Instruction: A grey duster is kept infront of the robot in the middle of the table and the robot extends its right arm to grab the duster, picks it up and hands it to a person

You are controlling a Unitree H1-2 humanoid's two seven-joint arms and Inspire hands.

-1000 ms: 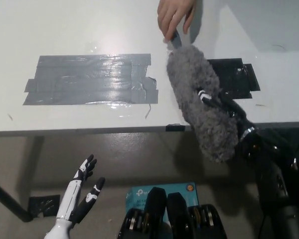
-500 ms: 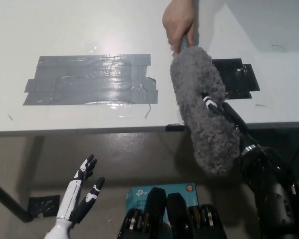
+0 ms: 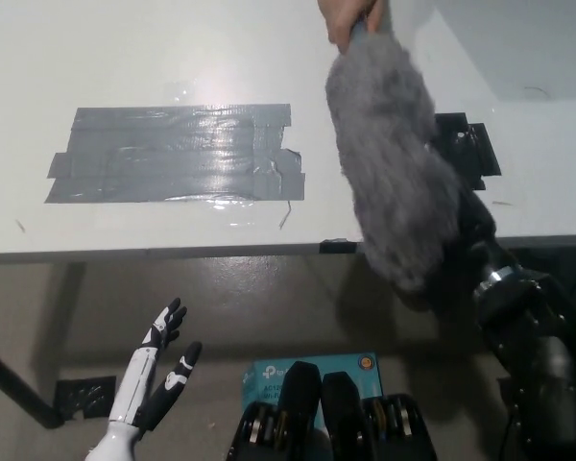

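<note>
**Handover point: duster between robot and person**

Far left, low in the view: white left hand (image 3: 158, 370) rests below table level, fingers spread apart, holding nothing. Not part of the job.

On the white table (image 3: 125, 58), left of centre: a wide patch of grey tape (image 3: 173, 152), stuck flat, shiny. Further right, a smaller black tape patch (image 3: 466, 144) shows partly from behind the duster.

Centre-right: grey duster (image 3: 389, 168) is up off the table, slanted, top end near the picture's top edge, bottom end hanging past the table's front edge. The head is blurred, so prob. in motion. At its top end a person's hand (image 3: 350, 14) is wrapped round the handle end, only partly in frame.

Right: black right arm (image 3: 533, 336) comes up from bottom right and runs in behind the lower part of the duster. Right hand itself is hidden by the fluff, so can't tell how far its fingers are closed or whether they have hold of the duster.

Handling, as judgement: duster looks light, soft and bulky; the fluff will squash and give no firm grip, and could slip through fingers if held by pile alone. Stiff core/handle is the place to take hold, which is where the person has it. Not fragile; a drop wouldn't hurt it. Main risk is both sides letting go or pulling at once. Task looks near its end, w/ the release not yet confirmed.
</note>
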